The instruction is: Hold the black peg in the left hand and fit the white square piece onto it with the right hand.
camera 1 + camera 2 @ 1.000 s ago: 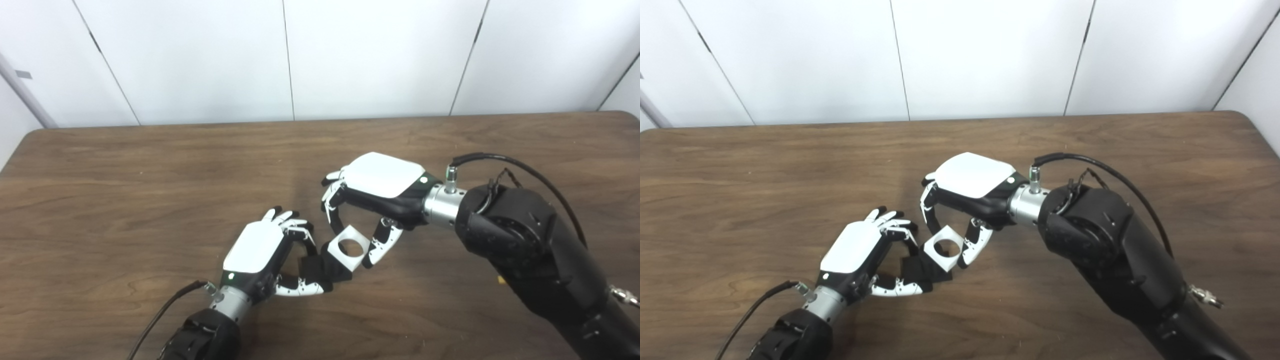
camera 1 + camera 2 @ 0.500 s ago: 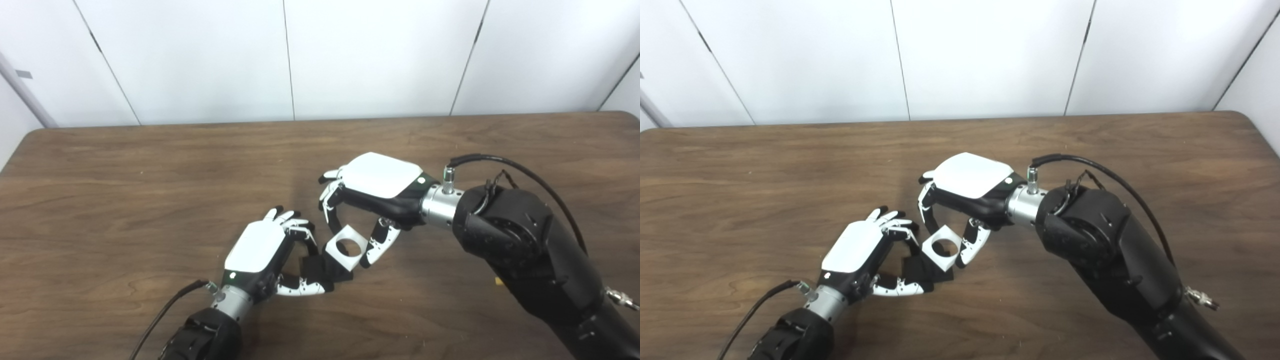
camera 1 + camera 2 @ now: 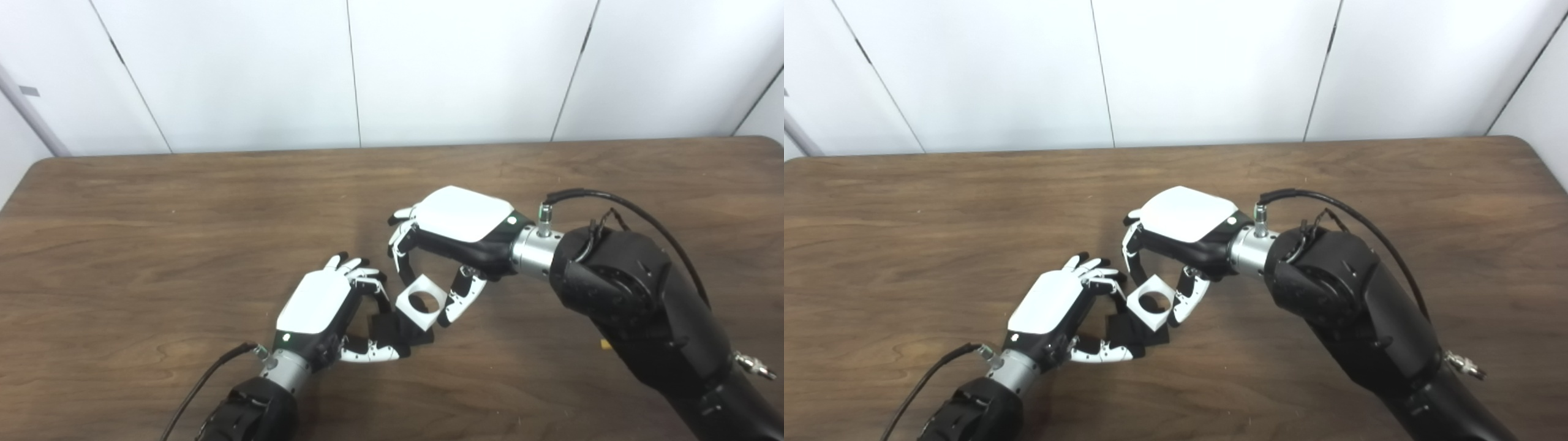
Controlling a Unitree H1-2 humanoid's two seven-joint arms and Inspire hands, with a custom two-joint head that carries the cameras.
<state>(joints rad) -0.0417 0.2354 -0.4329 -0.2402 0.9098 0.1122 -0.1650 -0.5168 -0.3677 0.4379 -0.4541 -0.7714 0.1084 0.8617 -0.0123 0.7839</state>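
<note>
Fingers (image 3: 399, 240) of the right hand (image 3: 456, 236) are pinching the square (image 3: 419, 301) and have been easing it leftward, so it is now lying against the peg (image 3: 392, 327). Left hand (image 3: 327, 312) is staying clamped on the peg, low over the worktop (image 3: 153, 245). Seating the hole is looking close, though not yet done.

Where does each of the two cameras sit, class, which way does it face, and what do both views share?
Left eye view: on the robot's head, looking down at the table; both arms enter from below.
Right eye view: beside it, facing the same way; the scene sits further left in the picture.
Shared: the left hand holding the black peg, and the right hand holding the white square piece against it.
</note>
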